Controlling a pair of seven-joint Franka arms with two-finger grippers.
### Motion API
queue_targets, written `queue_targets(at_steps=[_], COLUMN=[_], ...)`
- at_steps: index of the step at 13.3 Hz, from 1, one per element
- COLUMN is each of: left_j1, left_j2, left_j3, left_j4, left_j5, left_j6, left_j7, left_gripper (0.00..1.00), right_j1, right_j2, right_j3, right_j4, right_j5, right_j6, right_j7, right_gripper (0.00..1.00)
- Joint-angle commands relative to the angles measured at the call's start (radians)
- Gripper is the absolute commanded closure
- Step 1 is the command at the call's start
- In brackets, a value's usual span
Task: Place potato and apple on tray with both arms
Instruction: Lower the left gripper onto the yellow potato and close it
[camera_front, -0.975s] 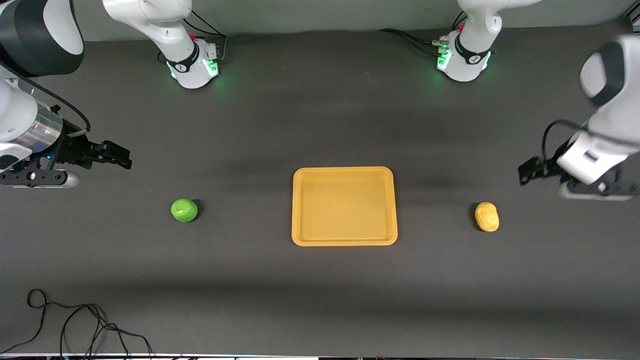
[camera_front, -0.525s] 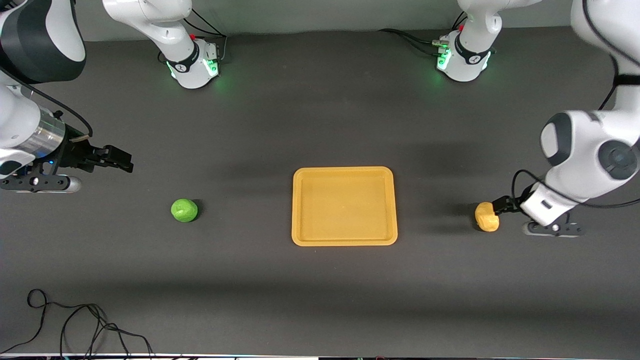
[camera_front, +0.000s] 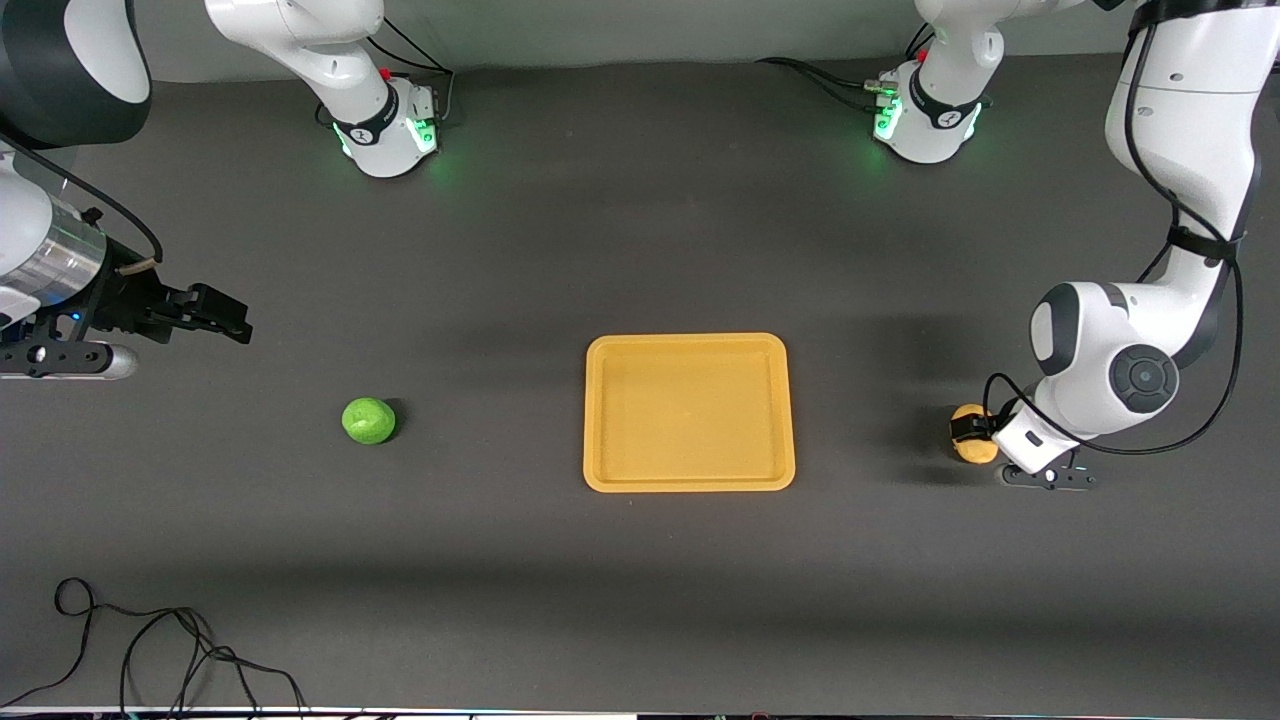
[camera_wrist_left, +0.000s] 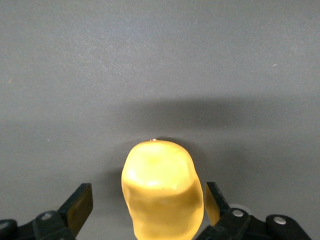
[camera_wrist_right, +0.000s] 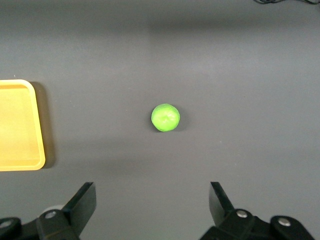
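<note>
The left gripper (camera_front: 968, 428) has come down a good way since a moment ago: it was up over bare mat toward the left arm's end of the table, then dropped beside the potato (camera_front: 972, 445), and now it sits low right at it. In the left wrist view the gripper (camera_wrist_left: 145, 205) has its fingers (camera_wrist_left: 80, 206) spread wide with the potato (camera_wrist_left: 162, 192) between them, a gap showing on each side, so nothing is gripped yet. The potato itself has not moved; it lies on the mat toward the left arm's end, well apart from the tray (camera_front: 689, 412).

The right gripper (camera_front: 215, 312) has barely shifted, edging slightly back toward its own end of the table, and hangs over bare mat. Its fingers (camera_wrist_right: 82, 202) stand wide apart in the right wrist view, with the apple (camera_wrist_right: 165, 117) out ahead of them on the mat and a corner of the tray (camera_wrist_right: 20, 125) off to one side. The apple (camera_front: 368, 420) rests where it was, toward the right arm's end, also well apart from the tray.

The tray sits mid-table with its low rim unobstructed all round and nothing in it. Open mat lies between it and each fruit. A loose black cable (camera_front: 150, 650) curls at the table's near edge, toward the right arm's end, clear of everything.
</note>
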Motion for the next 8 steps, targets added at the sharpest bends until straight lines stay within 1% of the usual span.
queue_targets(at_steps=[1, 4, 5, 6, 7, 8], left_j1=[-0.006, -0.008, -0.008, -0.008, -0.011, -0.012], left_j2=[-0.002, 0.015, 0.015, 0.015, 0.015, 0.012], left_j3=[0.0, 0.0, 0.0, 0.0, 0.0, 0.0], left_j4=[-0.019, -0.024, -0.024, -0.024, -0.024, -0.022], left_j5=[0.016, 0.016, 0.016, 0.016, 0.016, 0.016], left_j6=[0.02, 0.032, 0.031, 0.031, 0.031, 0.031], left_j7=[-0.024, -0.026, -0.035, -0.056, -0.064, -0.073], left_gripper=[0.0, 0.01, 0.12, 0.27, 0.39, 0.46], right_j1=[0.005, 0.008, 0.024, 0.03, 0.044, 0.064], right_j2=[0.016, 0.017, 0.025, 0.054, 0.063, 0.072], right_j3=[-0.004, -0.001, -0.001, -0.003, -0.003, -0.003], right_j4=[0.045, 0.024, 0.005, -0.004, -0.039, -0.08], right_j5=[-0.004, 0.0, 0.009, 0.008, -0.018, -0.073], right_j6=[-0.032, -0.035, -0.03, -0.027, -0.021, 0.014], right_j7=[-0.013, -0.03, -0.024, -0.022, -0.015, -0.006], right_gripper=[0.0, 0.0, 0.0, 0.0, 0.02, 0.02])
